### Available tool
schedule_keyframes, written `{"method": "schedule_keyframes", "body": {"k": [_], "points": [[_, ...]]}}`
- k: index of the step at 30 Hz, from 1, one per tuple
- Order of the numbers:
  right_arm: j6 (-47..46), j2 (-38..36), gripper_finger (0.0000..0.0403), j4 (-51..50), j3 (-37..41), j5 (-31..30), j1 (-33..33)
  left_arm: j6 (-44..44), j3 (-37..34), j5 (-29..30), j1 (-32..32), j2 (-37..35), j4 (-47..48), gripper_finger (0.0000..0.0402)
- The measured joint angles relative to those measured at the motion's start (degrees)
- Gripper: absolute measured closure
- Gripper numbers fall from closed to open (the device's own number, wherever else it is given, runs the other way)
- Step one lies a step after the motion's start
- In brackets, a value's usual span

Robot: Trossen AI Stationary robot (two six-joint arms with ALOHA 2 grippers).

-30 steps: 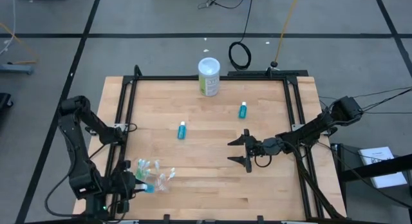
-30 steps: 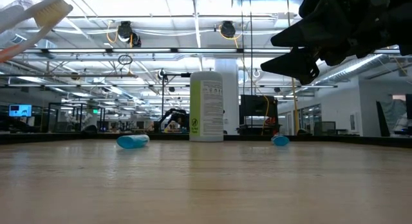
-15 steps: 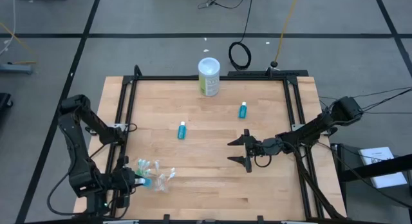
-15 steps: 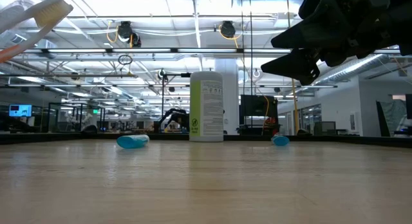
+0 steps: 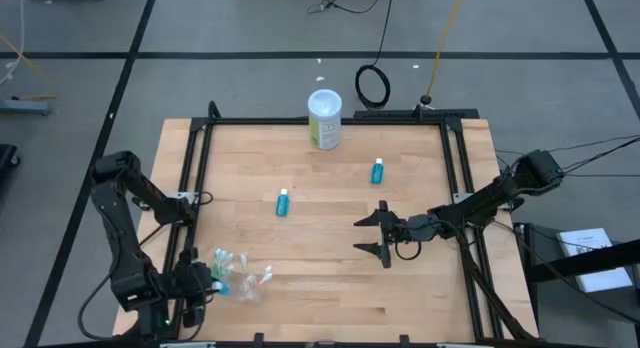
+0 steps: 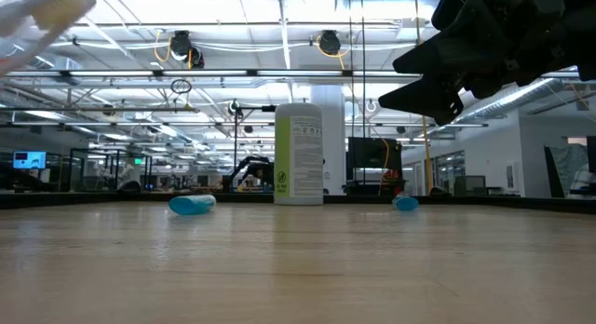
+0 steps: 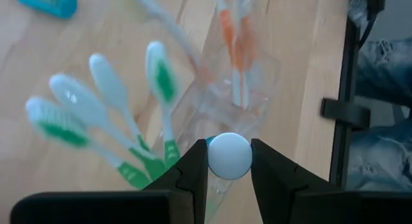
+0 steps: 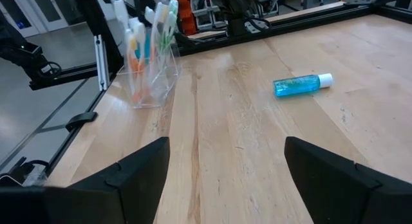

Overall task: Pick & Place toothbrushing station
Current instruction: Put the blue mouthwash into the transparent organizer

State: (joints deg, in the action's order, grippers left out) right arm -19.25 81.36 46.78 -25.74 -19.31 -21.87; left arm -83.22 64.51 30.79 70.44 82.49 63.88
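A small clear cup stands near the table's near left corner with white, green and orange toothbrushes in it; it also shows in the right wrist view. My left gripper is right beside the cup, shut on a teal tube's white cap. My right gripper hangs open and empty above the middle right of the table, and also shows in the low view. Two more teal tubes lie on their sides on the table. My left gripper pinches the round white cap of a teal tube between its two fingers. I look at the cap end on, so only a sliver of the teal body shows behind it. The tube points toward the cup; whether it rests in the cup I cannot tell.
A tall white-and-green canister stands at the table's far edge, middle. A black frame rail runs round the wooden table. The loose tubes also show in the low view and one of them in the right wrist view.
In the low view the toothbrush head at the upper left has shifted up and left and is now blurred. My left gripper with the tube has shifted slightly toward the near left corner. My right gripper has kept still.
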Motion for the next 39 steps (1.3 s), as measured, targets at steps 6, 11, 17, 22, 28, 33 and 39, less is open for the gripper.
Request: {"method": "schedule_keyframes", "body": {"k": [6,11,17,22,28,33,39], "points": [[0.02,0.00,0.0105,-0.16,0.00,0.00,0.00,-2.47,0.00,-2.78,-0.42,0.52,-0.04,0.0308],[0.18,0.00,0.0105,-0.39,0.00,0.00,0.00,-2.74,0.00,-2.86,-1.96,0.54,-0.09,0.0308],[0.39,0.00,0.0105,-0.39,0.00,0.00,0.00,-2.36,-3.43,-4.42,-3.86,0.54,-2.42,0.0308],[0.41,0.00,0.0105,-0.50,0.00,0.00,0.02,-1.07,-7.34,-3.81,-3.87,0.54,-8.03,0.0308],[0.32,0.00,0.0105,-1.98,0.00,-0.02,0.02,-1.01,-10.39,-3.68,-3.83,0.56,-12.15,0.0308],[0.21,-0.02,0.0105,-2.47,0.00,-0.02,0.01,-3.14,-10.94,-2.84,-3.83,0.52,-12.11,0.0278],[0.20,-0.02,0.0105,-2.49,0.00,-0.02,0.02,-4.57,-10.99,-2.38,-3.83,0.54,-11.93,0.0194]]}}
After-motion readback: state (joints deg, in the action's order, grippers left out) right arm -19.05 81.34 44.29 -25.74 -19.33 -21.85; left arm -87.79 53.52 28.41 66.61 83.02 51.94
